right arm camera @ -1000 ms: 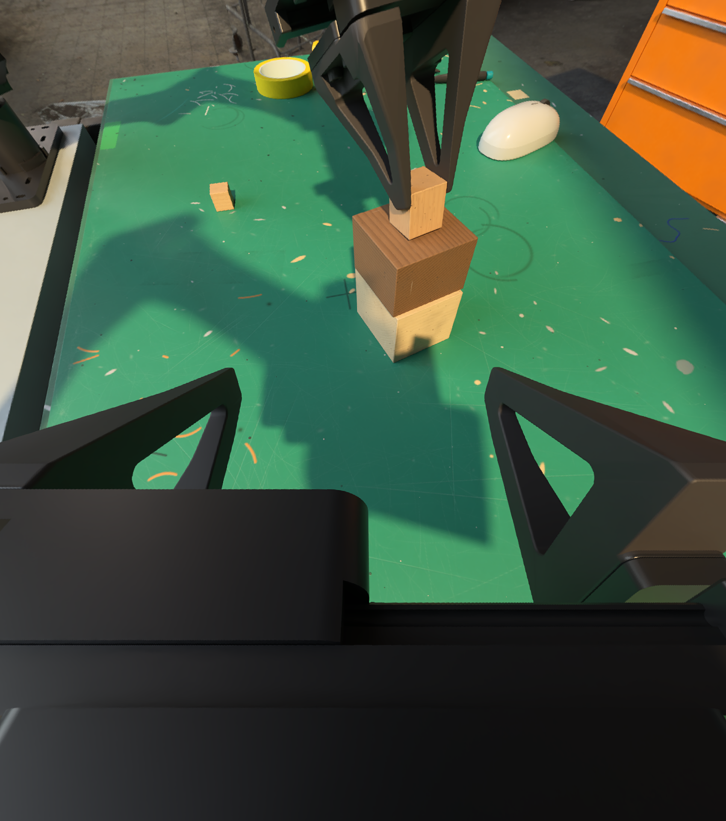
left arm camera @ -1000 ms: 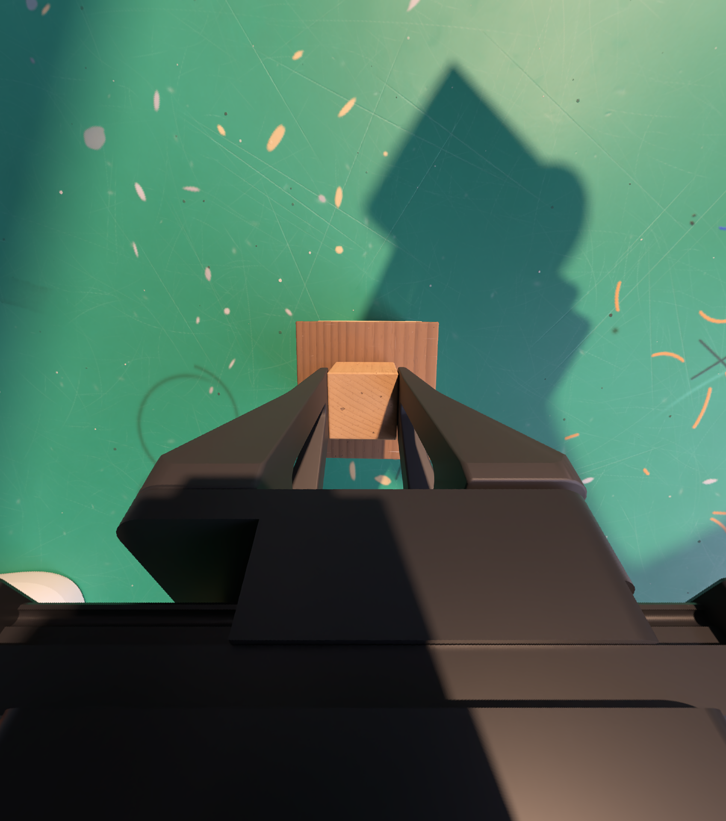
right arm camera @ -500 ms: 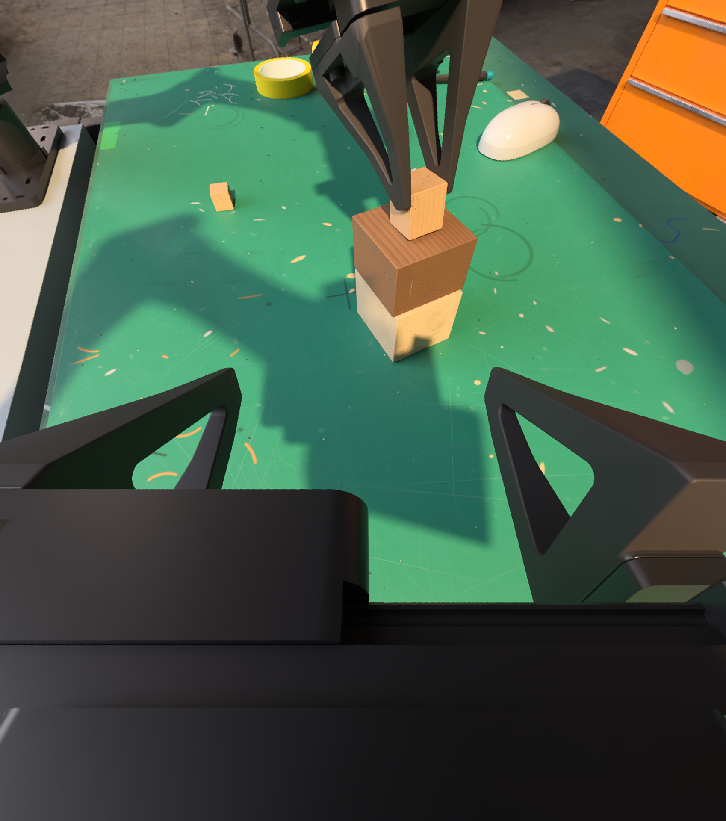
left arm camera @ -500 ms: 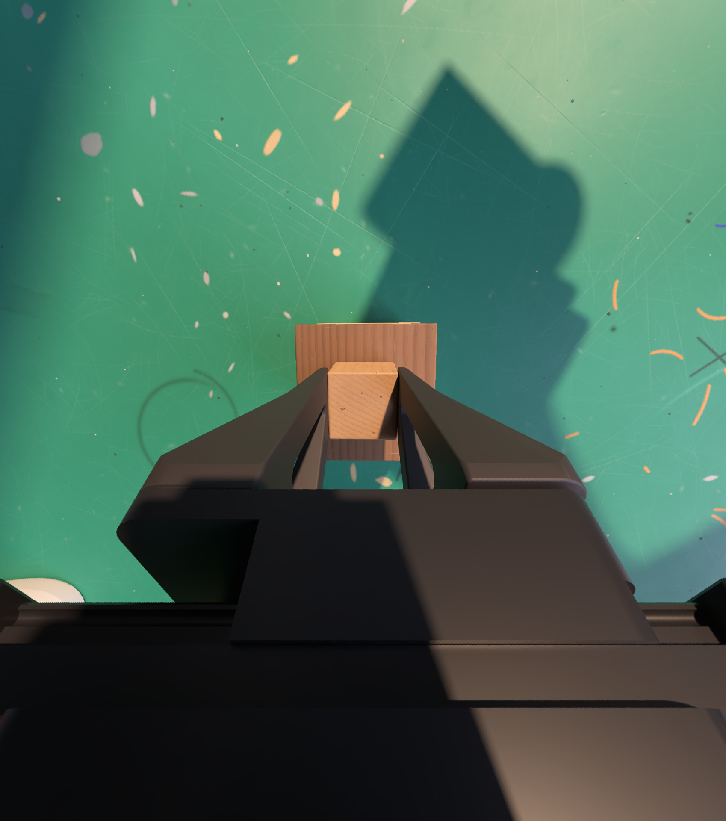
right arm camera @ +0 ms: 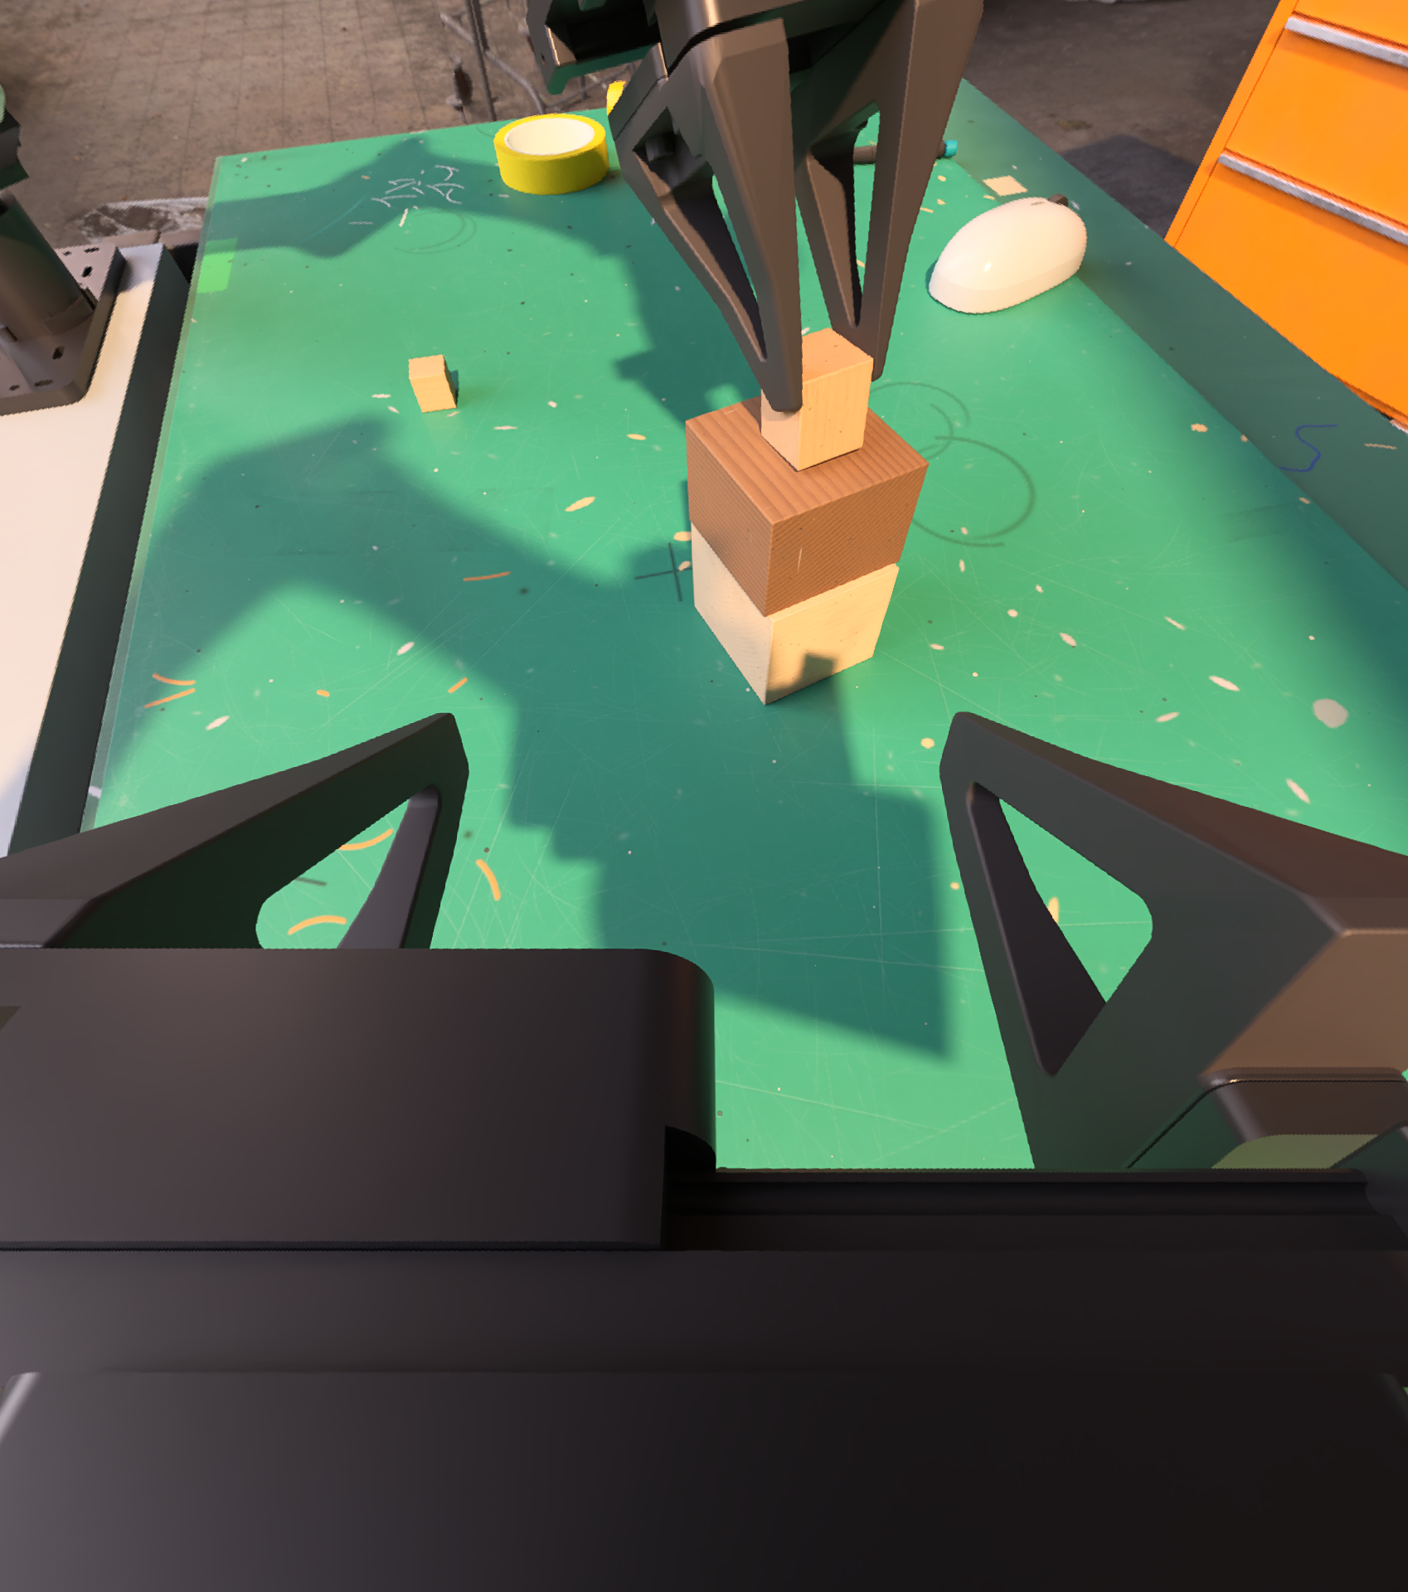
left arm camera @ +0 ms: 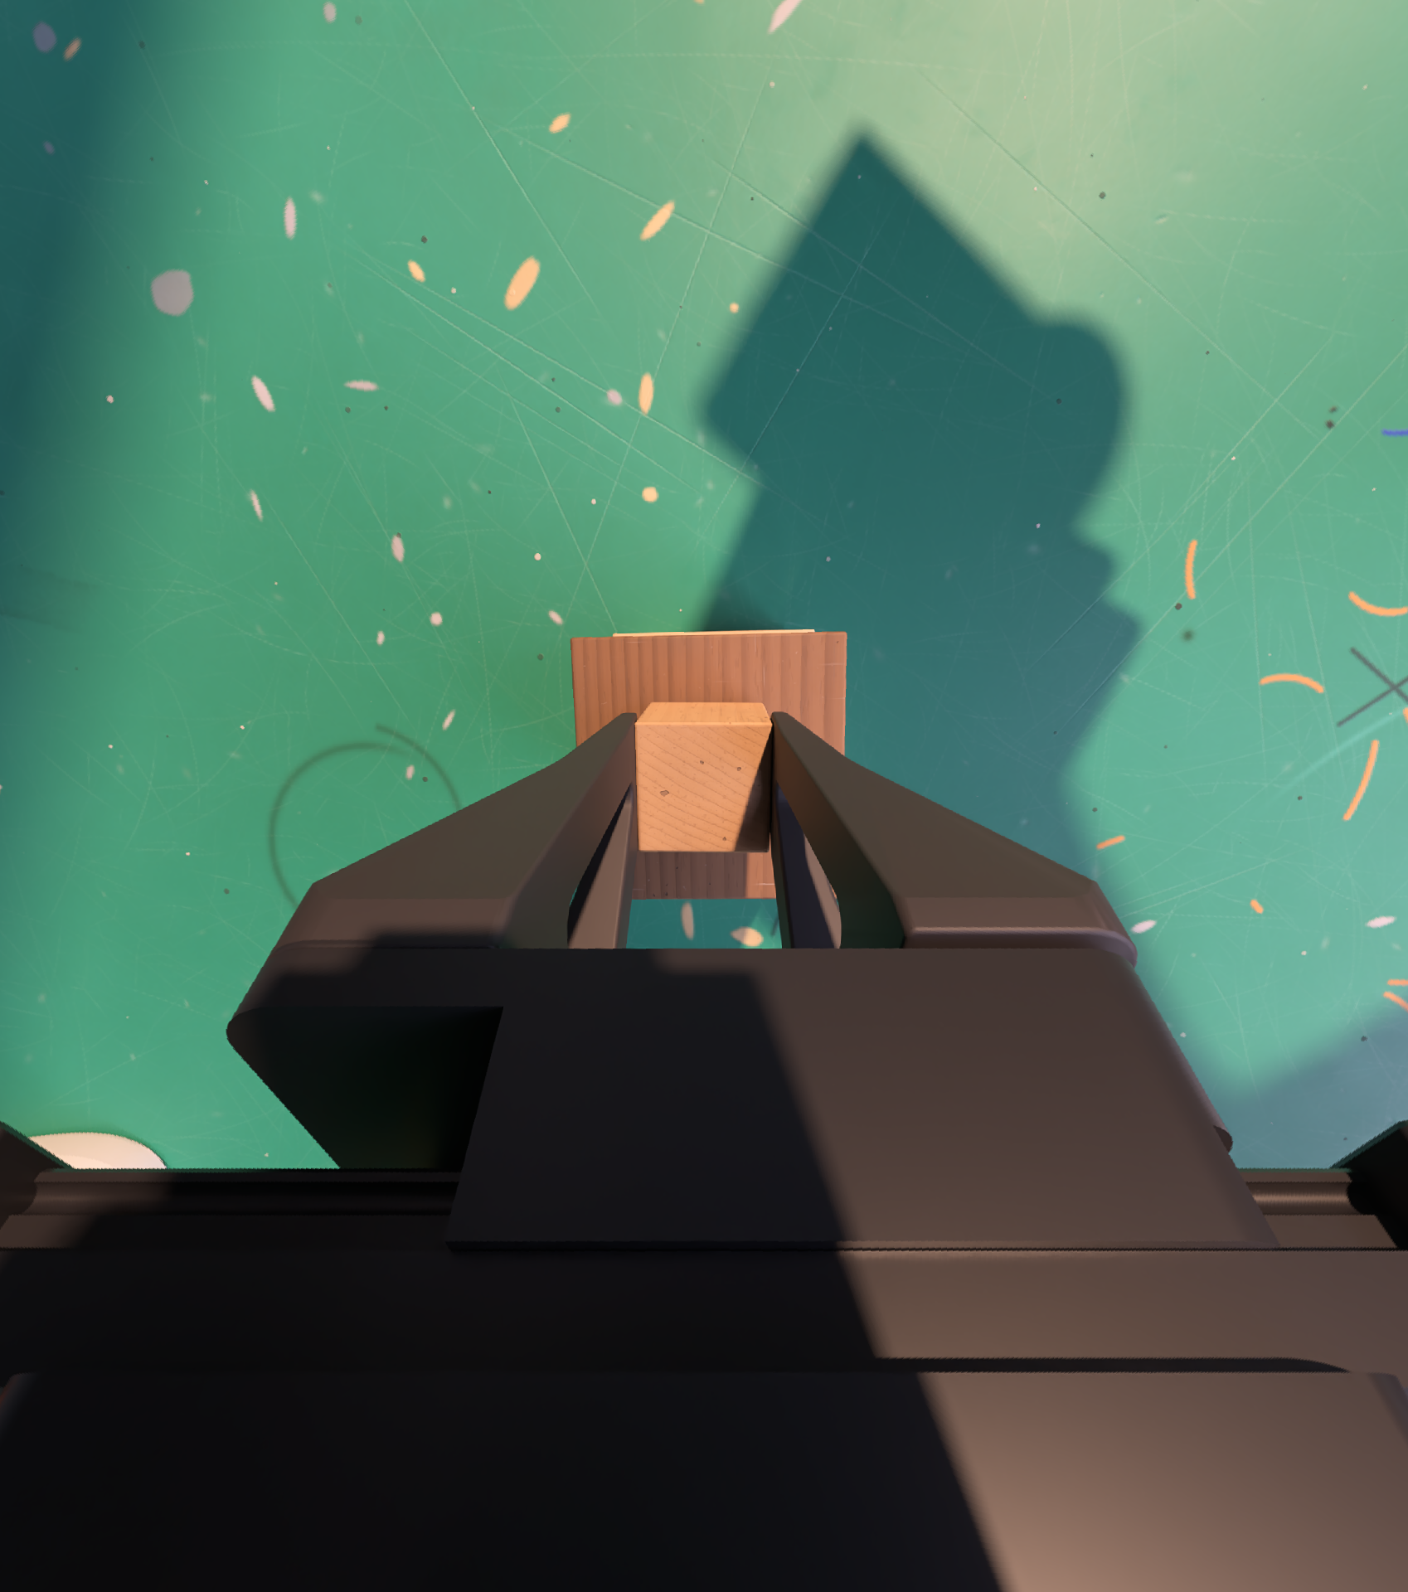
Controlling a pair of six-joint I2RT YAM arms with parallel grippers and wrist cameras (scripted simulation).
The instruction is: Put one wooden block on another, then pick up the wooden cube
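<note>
A brown wooden block (right arm camera: 804, 500) sits on a pale wooden block (right arm camera: 804, 633) in the middle of the green mat. My left gripper (left arm camera: 702, 732) is shut on a small light wooden cube (left arm camera: 700, 775), which is at the top face of the brown block (left arm camera: 709, 676). In the right wrist view the left gripper (right arm camera: 821, 379) comes down from above onto the cube (right arm camera: 823, 405). I cannot tell whether the cube touches the brown block. My right gripper (right arm camera: 700, 741) is open and empty, in front of the stack and apart from it.
A second small wooden cube (right arm camera: 432, 382) lies at the left of the mat. A yellow tape roll (right arm camera: 550, 151) and a white computer mouse (right arm camera: 1006, 254) lie at the far edge. An orange drawer cabinet (right arm camera: 1364, 198) stands at the right. An arm base (right arm camera: 20, 293) stands at the left.
</note>
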